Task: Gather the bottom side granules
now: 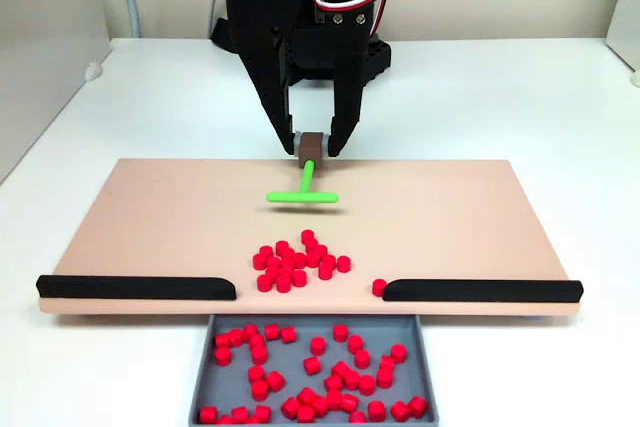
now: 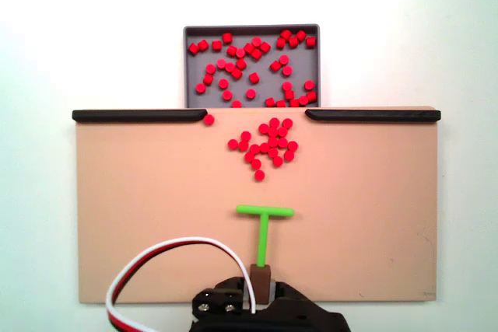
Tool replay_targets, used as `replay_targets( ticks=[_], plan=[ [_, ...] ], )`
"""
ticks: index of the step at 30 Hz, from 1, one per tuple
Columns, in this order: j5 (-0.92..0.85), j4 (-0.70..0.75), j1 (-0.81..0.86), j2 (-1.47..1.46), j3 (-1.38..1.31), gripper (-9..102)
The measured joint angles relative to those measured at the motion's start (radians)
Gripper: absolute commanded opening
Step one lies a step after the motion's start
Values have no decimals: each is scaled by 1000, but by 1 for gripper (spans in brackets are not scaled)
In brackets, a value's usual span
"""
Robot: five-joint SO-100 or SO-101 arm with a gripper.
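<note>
your pincer (image 1: 312,150) is clamped on the brown handle of the green t-tool (image 1: 301,193), whose bar hovers behind the granules (image 1: 297,264) clumped near the gap between the black rails. you're lining up; next, lower it and sweep them toward the gray tray (image 1: 205,362).
</note>
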Motion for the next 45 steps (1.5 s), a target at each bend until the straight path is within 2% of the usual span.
replay_targets(
  ticks=[15, 45],
  plan=[
    [-6, -44, -11, -61, 8, 0],
    [-46, -44, -2, -282, -241, 0]
  ],
)
